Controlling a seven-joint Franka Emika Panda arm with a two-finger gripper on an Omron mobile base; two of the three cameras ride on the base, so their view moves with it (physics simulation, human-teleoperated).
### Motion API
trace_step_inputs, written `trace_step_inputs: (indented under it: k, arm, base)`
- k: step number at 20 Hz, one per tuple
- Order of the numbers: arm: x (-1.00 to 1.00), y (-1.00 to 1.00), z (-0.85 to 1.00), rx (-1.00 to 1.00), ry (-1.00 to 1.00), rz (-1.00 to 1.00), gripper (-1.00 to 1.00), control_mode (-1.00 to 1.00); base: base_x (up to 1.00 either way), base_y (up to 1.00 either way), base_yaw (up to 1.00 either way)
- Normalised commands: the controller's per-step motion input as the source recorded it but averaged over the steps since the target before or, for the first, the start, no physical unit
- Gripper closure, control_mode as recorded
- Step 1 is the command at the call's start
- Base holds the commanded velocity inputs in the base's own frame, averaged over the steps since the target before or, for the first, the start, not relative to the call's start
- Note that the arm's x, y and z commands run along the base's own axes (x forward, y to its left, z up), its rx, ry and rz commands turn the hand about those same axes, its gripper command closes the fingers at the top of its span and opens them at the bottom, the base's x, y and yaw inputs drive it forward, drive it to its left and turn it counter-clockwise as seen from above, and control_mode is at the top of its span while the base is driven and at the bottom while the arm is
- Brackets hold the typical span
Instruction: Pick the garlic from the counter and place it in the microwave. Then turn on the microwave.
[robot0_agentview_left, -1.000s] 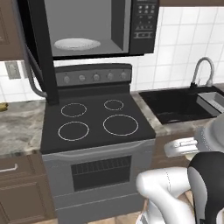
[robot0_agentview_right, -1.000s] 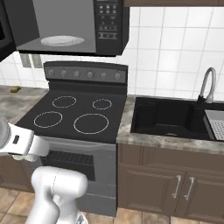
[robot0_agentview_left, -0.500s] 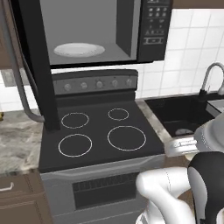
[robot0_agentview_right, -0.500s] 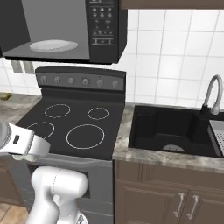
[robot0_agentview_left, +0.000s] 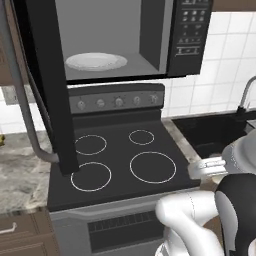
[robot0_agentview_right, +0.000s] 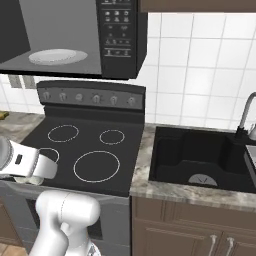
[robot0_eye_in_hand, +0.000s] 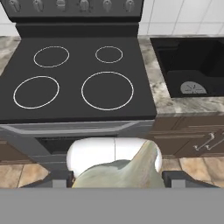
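Observation:
The garlic (robot0_eye_in_hand: 124, 168), an off-white lumpy bulb with a pointed top, sits between my gripper's (robot0_eye_in_hand: 118, 178) two dark fingertips (robot0_eye_in_hand: 61, 178) at the bottom of the hand view, and the gripper is shut on it. The hand hangs low in front of the stove's front edge (robot0_agentview_right: 30, 172). Above the stove, the black microwave (robot0_agentview_left: 120, 35) stands with its door (robot0_agentview_left: 50, 95) swung open to the left. Inside it lies a white plate (robot0_agentview_left: 95, 61), also seen from the right (robot0_agentview_right: 56, 56). The button panel (robot0_agentview_right: 117, 25) is on its right side. The marbled counter (robot0_eye_in_hand: 164, 103) flanks the stove.
The black stovetop (robot0_eye_in_hand: 74, 78) with white rings lies below the microwave, with a row of knobs (robot0_agentview_left: 117, 101) behind it. A black sink (robot0_agentview_right: 200, 157) with a faucet (robot0_agentview_right: 245, 117) is to the right. The open door's grey bar handle (robot0_agentview_left: 22, 105) reaches down over the stove's left side.
The whole picture has shifted in both base views: the base has moved closer, and the microwave and stove look larger. The gripper stays shut on the garlic.

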Motion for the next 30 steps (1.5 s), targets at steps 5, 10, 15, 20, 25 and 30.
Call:
trace_step_inputs:
  k: [5, 10, 15, 20, 25, 30]
  arm:
    - [0.00, 0.00, 0.00, 0.00, 0.00, 0.00, 1.00, 1.00]
    - [0.00, 0.00, 0.00, 0.00, 0.00, 0.00, 1.00, 1.00]
    - [0.00, 0.00, 0.00, 0.00, 0.00, 0.00, 1.00, 1.00]
    - [0.04, 0.26, 0.14, 0.00, 0.00, 0.00, 1.00, -1.00]
    - [-0.02, 0.19, 0.56, 0.00, -0.09, 0.01, 1.00, -1.00]
    - [0.08, 0.06, 0.99, 0.00, -0.10, 0.03, 1.00, -1.00]
  base:
    - [0.38, 0.37, 0.00]
    - [0.37, 0.39, 0.00]
    - [0.15, 0.36, 0.00]
    - [0.00, 0.00, 0.00]
    - [0.00, 0.00, 0.00]
    - [0.00, 0.00, 0.00]
